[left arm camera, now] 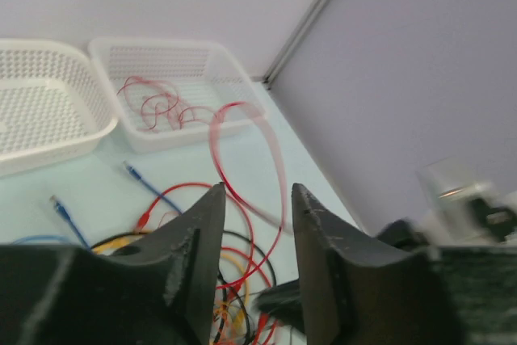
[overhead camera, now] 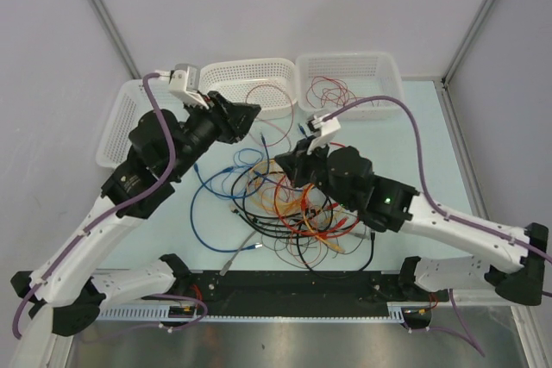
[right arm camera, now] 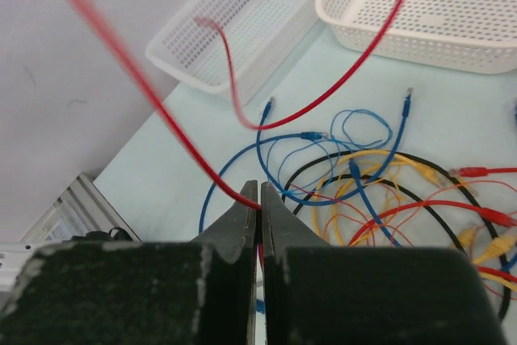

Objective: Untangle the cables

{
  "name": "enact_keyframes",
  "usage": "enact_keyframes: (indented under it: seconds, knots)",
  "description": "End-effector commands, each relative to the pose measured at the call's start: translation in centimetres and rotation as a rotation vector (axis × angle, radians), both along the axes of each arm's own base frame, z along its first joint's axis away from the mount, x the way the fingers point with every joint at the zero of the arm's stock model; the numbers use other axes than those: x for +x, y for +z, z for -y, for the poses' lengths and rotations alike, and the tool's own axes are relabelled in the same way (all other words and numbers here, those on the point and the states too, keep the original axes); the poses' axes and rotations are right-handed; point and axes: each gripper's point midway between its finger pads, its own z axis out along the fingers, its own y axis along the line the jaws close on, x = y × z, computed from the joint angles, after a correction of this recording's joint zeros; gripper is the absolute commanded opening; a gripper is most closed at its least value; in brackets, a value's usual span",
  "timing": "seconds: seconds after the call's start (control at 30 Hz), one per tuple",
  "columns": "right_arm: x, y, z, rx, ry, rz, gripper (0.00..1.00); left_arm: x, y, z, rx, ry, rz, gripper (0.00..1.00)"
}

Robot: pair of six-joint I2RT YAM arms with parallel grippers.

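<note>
Several red cables [overhead camera: 332, 90] already lie in the right basket [overhead camera: 349, 56], so you have made a start, but most of the job is left. The middle basket [overhead camera: 250, 63] and the left basket [overhead camera: 116, 131] look empty as far as they show; the left one is partly hidden behind the arm.

The heap [overhead camera: 285, 204] of blue, black, yellow, orange and red cables lies snarled on the table [overhead camera: 159, 226] between your two arms, with strands crossing over one another.

Your right gripper [right arm camera: 259, 191] is clamped on one red cable [right arm camera: 121, 62], which rises out of its tips and arcs away toward the baskets. Your left gripper [left arm camera: 257, 195] has its jaws apart and grips nothing; a blurred red loop shows beyond the gap.

I judge this red strand to be the one in hand. You have yet to draw it clear of the heap and drop it with the other reds, and after that every other colour remains to be sorted.
</note>
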Motion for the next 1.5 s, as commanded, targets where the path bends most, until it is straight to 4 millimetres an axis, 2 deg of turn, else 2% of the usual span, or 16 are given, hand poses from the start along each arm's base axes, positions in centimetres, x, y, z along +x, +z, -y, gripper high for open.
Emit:
enact_keyframes:
  seconds: [0.0,0.07,0.1,0.23,0.33,0.37,0.43,0.6,0.7,0.83,1.0,1.03,1.2,1.23,1.43,1.47]
  knots:
    - [0.2,6.5,6.0,0.071,-0.131,0.02,0.0,2.4,-4.8,-2.4,0.075,0.175,-0.103,0.74]
    - [0.9,9.2,8.3,0.103,-0.187,0.05,0.0,3.1,-7.1,-2.6,0.09,0.208,-0.165,0.98]
    - [1.1,9.8,9.4,0.088,-0.213,0.066,0.0,3.2,-8.3,-2.7,0.106,0.219,-0.19,1.0]
    - [4.0,12.8,13.7,0.096,-0.339,0.118,0.0,3.1,-10.8,-3.2,0.123,0.247,-0.247,1.0]
    - [5.8,14.8,14.6,0.133,-0.353,0.127,0.0,2.7,-12.8,-4.0,0.152,0.268,-0.279,1.0]
    - [7.0,16.0,16.0,0.15,-0.399,0.14,0.0,2.2,-13.0,-4.4,0.148,0.267,-0.283,1.0]
    - [8.8,15.9,15.9,0.152,-0.402,0.122,0.0,1.6,-15.0,-4.5,0.158,0.255,-0.314,1.0]
    - [13.6,18.3,19.3,0.201,-0.532,0.166,0.0,-0.2,-18.7,-4.5,0.135,0.207,-0.371,1.0]
    - [16.6,18.4,20.6,0.196,-0.588,0.178,0.0,-1.1,-20.7,-4.3,0.124,0.179,-0.411,1.0]
    - [19.9,19.6,21.8,0.19,-0.645,0.232,0.0,-1.8,-22.4,-4.5,0.132,0.168,-0.436,1.0]
    - [24.3,19.8,22.8,0.162,-0.693,0.27,0.0,-1.8,-23.0,-5.0,0.158,0.183,-0.442,0.99]
    - [25.8,18.9,22.7,0.14,-0.704,0.261,0.0,-1.9,-23.3,-4.9,0.153,0.185,-0.453,1.0]
    - [29.8,18.6,22.8,0.147,-0.718,0.285,0.0,-2.4,-25.8,-4.1,0.131,0.155,-0.519,1.0]
    - [31.5,16.9,22.4,0.121,-0.715,0.262,0.0,-2.4,-26.2,-4.0,0.131,0.151,-0.527,1.0]
    - [36.2,13.2,22.7,0.117,-0.724,0.212,0.0,-2.2,-28.8,-2.8,0.16,0.13,-0.594,1.0]
    - [37.5,11.5,22.5,0.125,-0.716,0.177,0.0,-2.1,-28.9,-2.7,0.164,0.127,-0.597,1.0]
